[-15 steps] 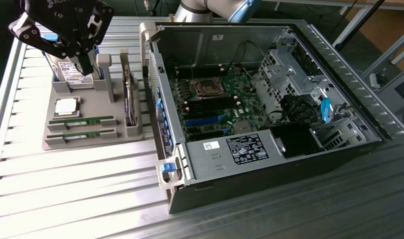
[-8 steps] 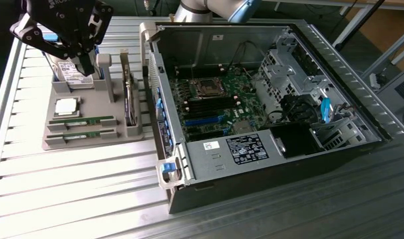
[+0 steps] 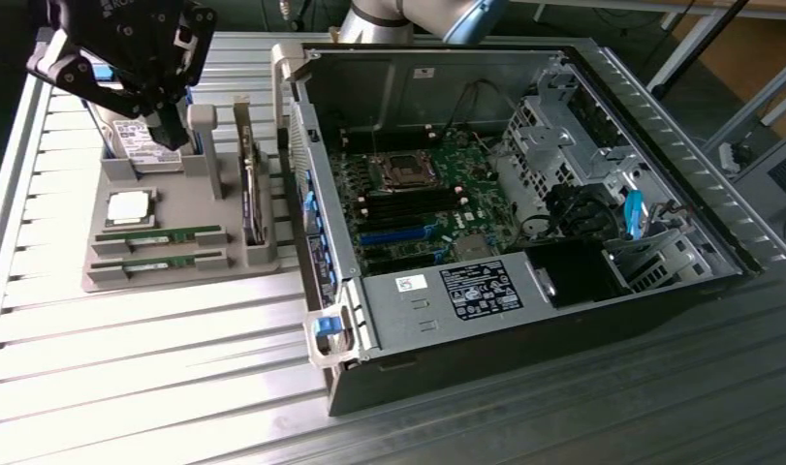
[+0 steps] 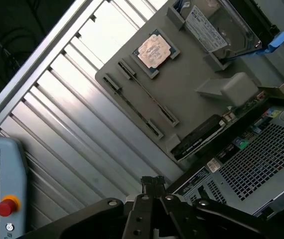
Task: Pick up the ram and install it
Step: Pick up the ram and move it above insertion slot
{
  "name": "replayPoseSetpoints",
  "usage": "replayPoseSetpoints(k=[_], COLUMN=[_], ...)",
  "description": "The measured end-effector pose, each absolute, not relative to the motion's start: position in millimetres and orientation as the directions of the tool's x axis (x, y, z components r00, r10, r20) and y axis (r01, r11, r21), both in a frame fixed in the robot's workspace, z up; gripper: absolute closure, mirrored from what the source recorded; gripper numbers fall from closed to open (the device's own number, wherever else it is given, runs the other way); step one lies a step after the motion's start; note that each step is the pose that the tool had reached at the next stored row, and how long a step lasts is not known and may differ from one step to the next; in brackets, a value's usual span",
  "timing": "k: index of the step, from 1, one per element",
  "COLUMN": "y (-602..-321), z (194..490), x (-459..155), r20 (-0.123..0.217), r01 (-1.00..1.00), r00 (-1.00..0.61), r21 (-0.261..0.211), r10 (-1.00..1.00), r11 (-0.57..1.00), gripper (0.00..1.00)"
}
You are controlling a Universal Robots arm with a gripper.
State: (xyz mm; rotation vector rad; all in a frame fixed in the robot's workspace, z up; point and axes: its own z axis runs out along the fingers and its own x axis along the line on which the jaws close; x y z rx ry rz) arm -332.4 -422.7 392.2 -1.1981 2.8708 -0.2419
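End effector [image 3: 167, 129] clenched on nothing, held above the parts holder.
The open computer case [image 3: 535, 194] stands on the ribbed metal surface [image 3: 134, 368]; just beside it, on the exterior view's left, the grey holder [image 3: 172, 281] carries the ram [image 3: 160, 234] in its slot (a look-alike stick [image 3: 160, 260] lies alongside), near the silver CPU [image 3: 130, 205].

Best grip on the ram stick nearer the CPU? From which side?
Likely mid-length on that ram stick, pinching its two flat faces from straight above. It stands on edge in the gray fixture; end blocks cover both ends, leaving the top edge free.
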Motion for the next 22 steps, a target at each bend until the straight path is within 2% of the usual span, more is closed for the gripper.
replayPoseSetpoints(k=[7,22], y=[-422.7,-422.7], z=[392.2,392.2], x=[-332.4,-332.4], r20=[0.06,0.083], r01=[-0.791,-0.867], r00=[-0.604,-0.483], r21=[-0.168,-0.183], r10=[-0.795,-0.872], r11=[0.588,0.463], gripper=[0.91,0.91])
